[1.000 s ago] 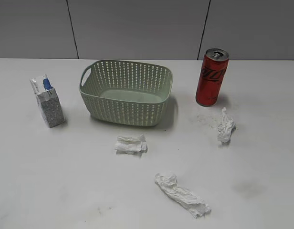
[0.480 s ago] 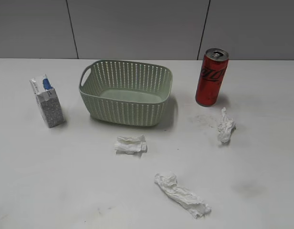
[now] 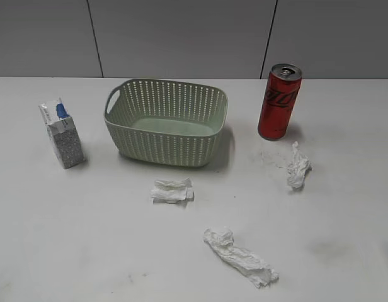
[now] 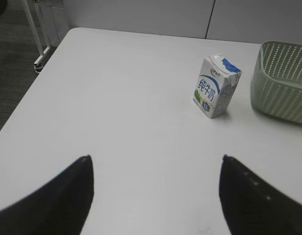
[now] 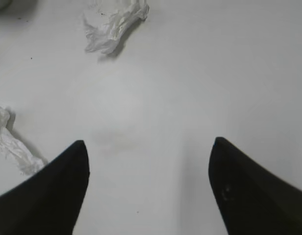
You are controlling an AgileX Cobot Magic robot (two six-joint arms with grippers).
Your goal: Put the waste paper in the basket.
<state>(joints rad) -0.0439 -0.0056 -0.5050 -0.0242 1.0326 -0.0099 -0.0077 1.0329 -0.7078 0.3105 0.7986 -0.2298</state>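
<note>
While no arm showed in the exterior view, the basket (image 3: 166, 122) sat mid-table with nothing visible inside. Three paper wads lay outside it: a small wad (image 3: 172, 190) just in front of the basket, a long wad (image 3: 239, 257) nearer the camera, and a right wad (image 3: 298, 166) in front of the can (image 3: 279, 101). A carton (image 3: 63, 133) stood left of the basket.

Left wrist view: left gripper (image 4: 156, 169) was open, jaws wide apart over bare table (image 4: 116, 107), holding nothing. Carton (image 4: 216, 86) stood ahead, basket (image 4: 281, 81) at the right edge.

Right wrist view: right gripper (image 5: 148, 156) was open too, empty. Right wad (image 5: 114, 24) lay ahead to the left, well apart from the jaws; long wad (image 5: 11, 142) sat beside the left fingertip (image 5: 75, 159), contact unclear.
</note>
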